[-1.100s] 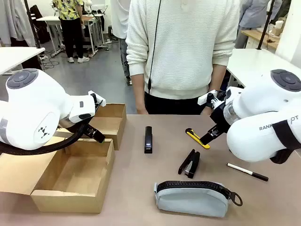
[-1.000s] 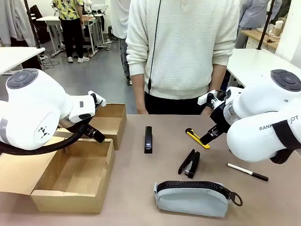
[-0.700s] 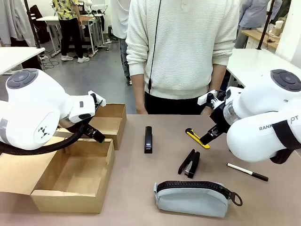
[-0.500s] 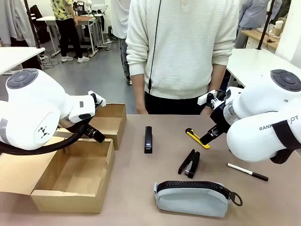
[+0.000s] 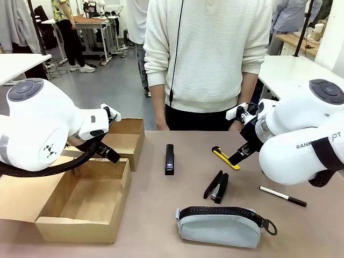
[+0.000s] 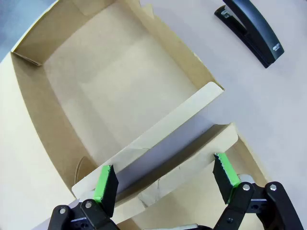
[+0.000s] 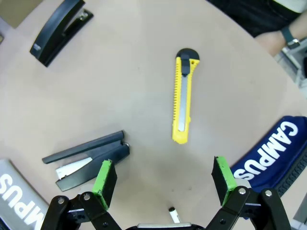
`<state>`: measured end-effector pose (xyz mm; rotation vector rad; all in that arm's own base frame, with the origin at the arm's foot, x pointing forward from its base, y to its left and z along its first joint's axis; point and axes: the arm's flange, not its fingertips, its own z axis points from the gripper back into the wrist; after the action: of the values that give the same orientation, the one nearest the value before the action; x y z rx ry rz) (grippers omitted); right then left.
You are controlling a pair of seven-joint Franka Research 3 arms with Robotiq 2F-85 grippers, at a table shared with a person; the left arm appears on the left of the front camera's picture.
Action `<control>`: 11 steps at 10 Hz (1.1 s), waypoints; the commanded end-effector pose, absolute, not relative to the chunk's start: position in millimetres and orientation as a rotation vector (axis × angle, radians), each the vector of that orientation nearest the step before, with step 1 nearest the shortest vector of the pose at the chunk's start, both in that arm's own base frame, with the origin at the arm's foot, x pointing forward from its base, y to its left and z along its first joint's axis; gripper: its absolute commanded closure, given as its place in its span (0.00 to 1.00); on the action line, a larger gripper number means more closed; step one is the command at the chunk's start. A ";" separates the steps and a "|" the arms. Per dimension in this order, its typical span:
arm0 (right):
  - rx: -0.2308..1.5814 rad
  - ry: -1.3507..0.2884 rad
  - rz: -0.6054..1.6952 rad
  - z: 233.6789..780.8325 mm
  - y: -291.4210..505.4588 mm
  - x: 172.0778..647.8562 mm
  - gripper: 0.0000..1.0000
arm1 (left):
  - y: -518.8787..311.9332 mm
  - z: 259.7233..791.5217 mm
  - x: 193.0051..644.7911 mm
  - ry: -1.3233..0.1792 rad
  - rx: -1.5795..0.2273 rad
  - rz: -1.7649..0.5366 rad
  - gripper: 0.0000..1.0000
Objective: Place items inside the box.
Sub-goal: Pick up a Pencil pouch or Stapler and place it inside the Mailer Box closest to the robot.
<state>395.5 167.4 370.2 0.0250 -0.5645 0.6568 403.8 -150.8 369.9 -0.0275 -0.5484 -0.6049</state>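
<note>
The box (image 5: 80,201), wide, tan and open, stands at the front left with nothing inside. My left gripper (image 5: 112,155) hangs open over its far edge; in the left wrist view its open gripper (image 6: 165,176) straddles a cardboard wall. A grey zip pouch (image 5: 220,224) lies at the front middle, and its corner (image 7: 14,196) shows in the right wrist view. One black stapler (image 5: 170,159) lies closed mid-table. Another black stapler (image 5: 216,186) lies splayed open on its side. My right gripper (image 5: 240,152) is open above the table, over the yellow knife (image 7: 183,103).
A narrower tan box (image 5: 124,141) stands behind the wide one. A thin pen (image 5: 283,196) lies at the right. A blue "CAMPUS" pouch (image 7: 273,153) lies beside the right gripper. A person (image 5: 207,59) stands at the far edge.
Neither arm nor any table item has moved. Only a person far in the background has walked left.
</note>
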 end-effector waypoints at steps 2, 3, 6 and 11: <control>0.025 -0.565 0.656 370.3 167.4 395.5 0.00 | -150.8 369.9 403.7 -0.549 -0.028 -0.605 0.00; 0.025 -0.565 0.656 370.3 167.4 395.5 0.00 | -150.8 369.9 403.7 -0.549 -0.028 -0.605 0.00; 0.028 -0.594 0.631 394.2 159.4 394.4 0.00 | -148.1 394.3 394.2 -0.582 -0.068 -0.635 0.00; 0.469 -0.427 0.390 519.4 59.8 348.3 0.00 | -93.0 521.6 296.8 -0.528 -0.369 -0.528 0.00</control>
<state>346.7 85.1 507.6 0.3733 -0.4836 0.4653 320.4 -127.5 530.0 -0.3392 -0.5693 -0.5767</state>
